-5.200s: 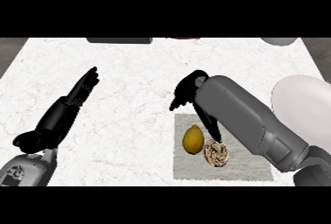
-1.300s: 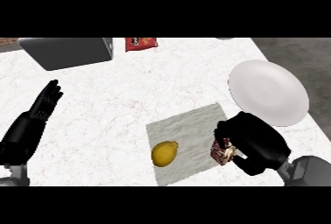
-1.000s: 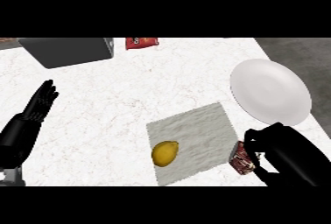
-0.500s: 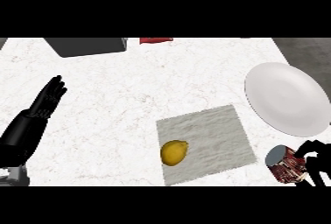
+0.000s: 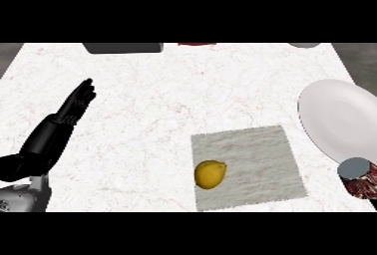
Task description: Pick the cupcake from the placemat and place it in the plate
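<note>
Cupcake (image 5: 362,185) right of placemat (image 5: 254,149), just below plate (image 5: 340,117).

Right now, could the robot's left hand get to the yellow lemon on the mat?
Probably yes. The left hand is open and holds nothing, and only bare counter lies between it and the lemon on the placemat. It would need to swing right, toward the near edge.
</note>
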Robot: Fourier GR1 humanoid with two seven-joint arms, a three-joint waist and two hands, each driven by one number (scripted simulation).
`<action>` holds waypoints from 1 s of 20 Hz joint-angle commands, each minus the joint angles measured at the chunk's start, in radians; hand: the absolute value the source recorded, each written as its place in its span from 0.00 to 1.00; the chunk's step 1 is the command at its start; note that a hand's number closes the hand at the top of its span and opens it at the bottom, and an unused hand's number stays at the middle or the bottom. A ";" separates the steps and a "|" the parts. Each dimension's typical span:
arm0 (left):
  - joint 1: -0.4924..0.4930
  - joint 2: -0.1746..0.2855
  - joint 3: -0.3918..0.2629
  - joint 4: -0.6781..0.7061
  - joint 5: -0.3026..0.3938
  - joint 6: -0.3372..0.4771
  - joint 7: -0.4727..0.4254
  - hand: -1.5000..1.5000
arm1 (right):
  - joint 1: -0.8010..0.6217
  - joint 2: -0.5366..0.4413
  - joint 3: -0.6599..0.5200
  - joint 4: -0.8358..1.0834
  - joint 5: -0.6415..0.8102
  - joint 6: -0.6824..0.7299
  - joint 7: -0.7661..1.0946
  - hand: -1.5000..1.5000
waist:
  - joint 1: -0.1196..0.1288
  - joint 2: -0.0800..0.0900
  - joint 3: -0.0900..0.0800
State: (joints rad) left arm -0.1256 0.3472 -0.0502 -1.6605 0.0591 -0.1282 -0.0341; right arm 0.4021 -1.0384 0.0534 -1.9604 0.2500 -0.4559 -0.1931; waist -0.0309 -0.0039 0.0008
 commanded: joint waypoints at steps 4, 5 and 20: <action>-0.025 -0.012 0.015 0.003 0.008 -0.047 0.010 0.50 | -0.200 0.086 -0.094 0.254 -0.069 0.105 -0.095 1.00 | 0.036 0.005 -0.001; -0.073 -0.018 0.006 0.006 0.005 -0.041 0.047 0.50 | -0.240 0.147 -0.035 0.375 -0.015 0.063 -0.160 1.00 | 0.041 0.007 0.000; -0.071 -0.039 0.026 0.009 -0.022 -0.065 0.035 0.50 | -0.693 0.306 0.024 1.188 0.165 0.200 -0.327 0.00 | 0.050 0.009 0.001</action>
State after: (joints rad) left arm -0.1965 0.2928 -0.0585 -1.6473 0.0242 -0.1713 -0.0060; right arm -0.2102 -0.8037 0.0797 -0.9719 0.3667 -0.2302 -0.3993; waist 0.0293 0.0072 0.0016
